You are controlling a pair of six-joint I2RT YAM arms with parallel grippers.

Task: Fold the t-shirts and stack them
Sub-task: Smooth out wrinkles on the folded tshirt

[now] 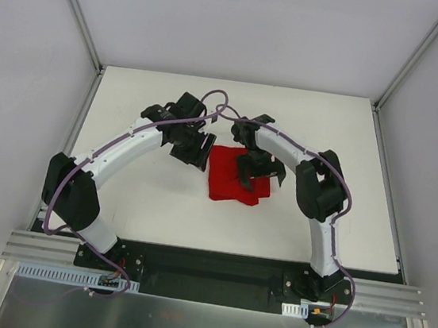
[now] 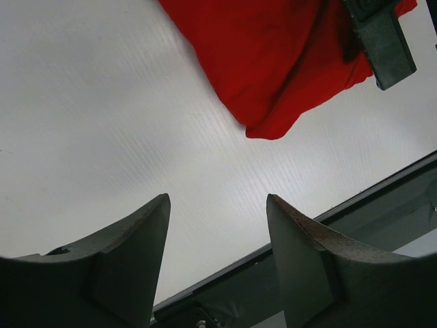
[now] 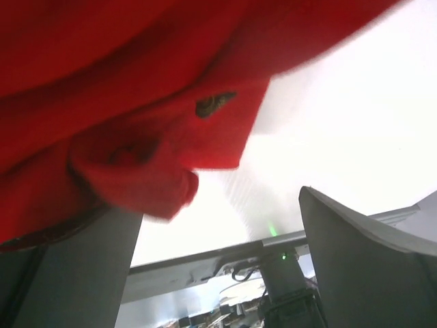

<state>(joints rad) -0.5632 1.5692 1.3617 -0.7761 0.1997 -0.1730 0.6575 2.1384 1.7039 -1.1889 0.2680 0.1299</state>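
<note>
Red t-shirt (image 1: 229,175) folded small on white bench (image 1: 135,194), both arms bent over it.

T-shirt at centre of the overhead frame, roughly square, flat on the bench; left jaws just beside its upper left edge, right jaws over its right half; from the left wrist, left jaws wide, nothing between the two dark fingers (image 2: 130,253), bare bench beneath, one corner of the cloth at top centre, a dark finger of the right arm (image 2: 382,41) against it at upper right; from the right wrist, right jaws wide too, red folds filling the upper left and lying over the tip of the left-hand finger (image 3: 75,273), right-hand finger (image 3: 362,260) clear of cloth.
</note>
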